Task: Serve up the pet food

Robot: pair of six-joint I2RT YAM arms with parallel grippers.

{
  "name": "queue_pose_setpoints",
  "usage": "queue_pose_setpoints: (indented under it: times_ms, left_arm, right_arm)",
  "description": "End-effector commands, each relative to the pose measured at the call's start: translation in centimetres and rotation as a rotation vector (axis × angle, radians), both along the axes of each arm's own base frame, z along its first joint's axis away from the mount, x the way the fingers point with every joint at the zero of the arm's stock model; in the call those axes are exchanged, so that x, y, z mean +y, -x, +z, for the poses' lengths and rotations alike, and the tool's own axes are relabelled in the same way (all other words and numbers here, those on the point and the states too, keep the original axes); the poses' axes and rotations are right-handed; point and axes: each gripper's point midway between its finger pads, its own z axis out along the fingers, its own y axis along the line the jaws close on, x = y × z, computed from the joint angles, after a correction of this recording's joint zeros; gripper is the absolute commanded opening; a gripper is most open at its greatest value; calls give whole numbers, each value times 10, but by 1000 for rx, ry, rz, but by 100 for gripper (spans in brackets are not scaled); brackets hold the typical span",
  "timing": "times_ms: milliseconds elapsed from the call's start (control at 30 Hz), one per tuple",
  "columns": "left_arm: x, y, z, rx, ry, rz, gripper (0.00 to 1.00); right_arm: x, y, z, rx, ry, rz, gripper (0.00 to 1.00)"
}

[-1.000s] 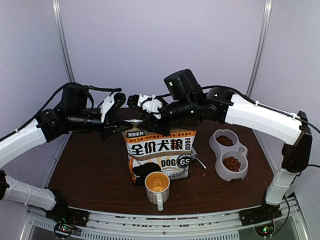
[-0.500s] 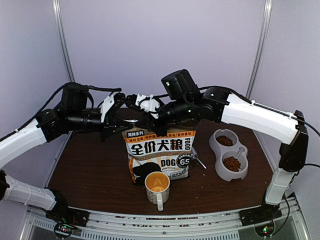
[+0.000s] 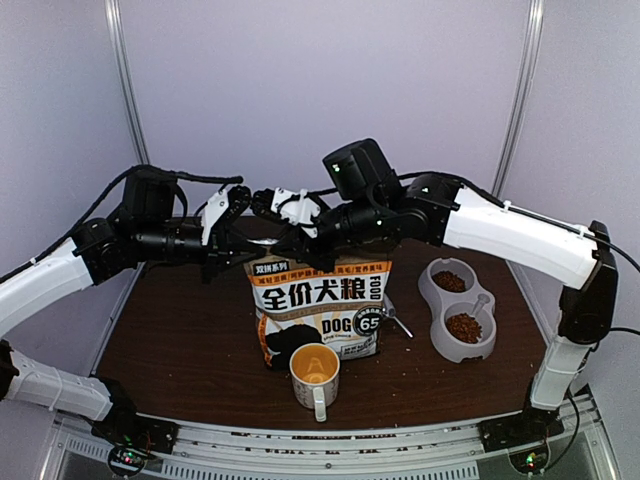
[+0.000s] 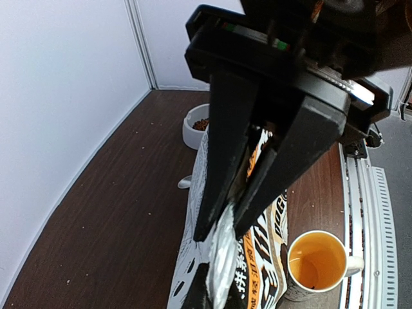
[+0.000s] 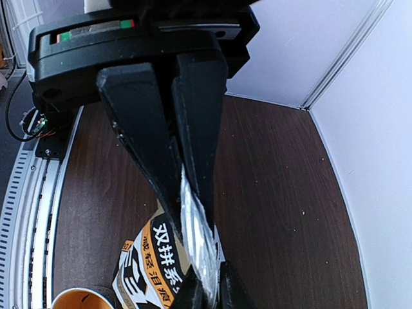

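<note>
Upright food bag (image 3: 320, 298), left fingers (image 3: 240, 250) and right fingers (image 3: 298, 250) at its top

There is one food bag (image 3: 318, 305), one mug (image 3: 314, 372), one double bowl (image 3: 462, 352) holding two heaps of kibble (image 3: 463, 327), and one white scoop (image 3: 481, 305) on one table (image 3: 190, 340).

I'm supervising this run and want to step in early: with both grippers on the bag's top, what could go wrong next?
The left gripper and right gripper pinch only the bag's thin top edge, so a pull could slip off it. The mug stands just in front of the bag; a tipping bag would likely knock it. If the top opens while tilted, kibble may miss the double bowl.
</note>
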Motion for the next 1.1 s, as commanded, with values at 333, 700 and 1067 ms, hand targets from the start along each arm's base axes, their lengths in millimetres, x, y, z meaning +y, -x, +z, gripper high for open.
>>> queue_pose_setpoints:
  times_ms: [333, 700, 1067]
  left_arm:
    - [0, 3, 22, -47, 61, -7, 0]
    - [-3, 2, 22, -41, 69, -20, 0]
    - [-27, -3, 15, 40, 99, -79, 23]
  right_arm:
    - [-39, -20, 0, -52, 57, -116, 12]
    - [-42, -18, -2, -37, 62, -109, 0]
    - [-34, -12, 11, -27, -4, -71, 0]
